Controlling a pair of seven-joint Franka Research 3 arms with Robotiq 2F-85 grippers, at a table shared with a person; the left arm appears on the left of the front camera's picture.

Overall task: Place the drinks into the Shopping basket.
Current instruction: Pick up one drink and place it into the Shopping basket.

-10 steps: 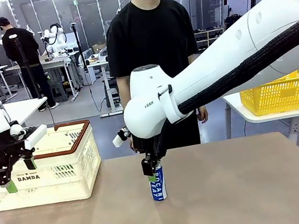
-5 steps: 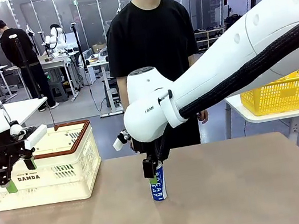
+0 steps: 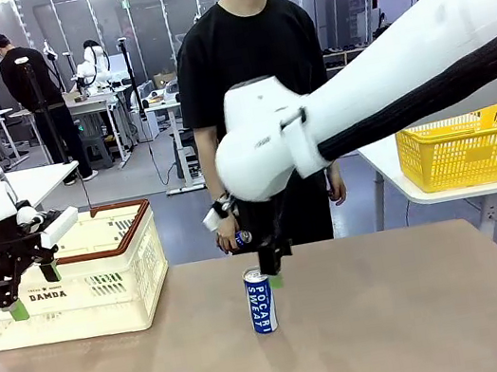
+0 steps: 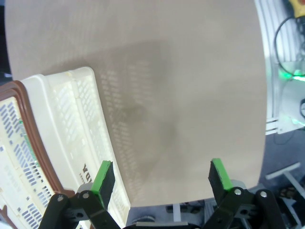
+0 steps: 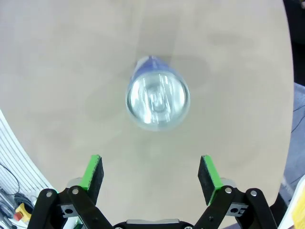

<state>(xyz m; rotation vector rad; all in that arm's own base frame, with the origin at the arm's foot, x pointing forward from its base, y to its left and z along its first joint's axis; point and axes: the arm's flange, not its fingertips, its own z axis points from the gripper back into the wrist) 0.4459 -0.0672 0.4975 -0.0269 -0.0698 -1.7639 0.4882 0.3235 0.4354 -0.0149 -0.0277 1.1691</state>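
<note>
Newly: the right pincer [image 3: 273, 273] has let go of the can [image 3: 260, 301] and lifted off it, jaws wide. Can: upright, mid-desk [image 3: 409, 331], free, just below and beside the pincer tips. From the right wrist it lies ahead of the open jaws, not between them. Basket [image 3: 100, 270]: far left, well apart from the can. Left pincer [image 3: 34, 291]: wide, empty, before the basket. Judgement: can not yet basketed; fresh grasp needed.

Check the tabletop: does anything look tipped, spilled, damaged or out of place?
Nothing stands out. The blue-and-white metal can stands upright on the tan table, clear of the open right gripper, and the cream slotted plastic basket with brown rim sits level at the left.
</note>
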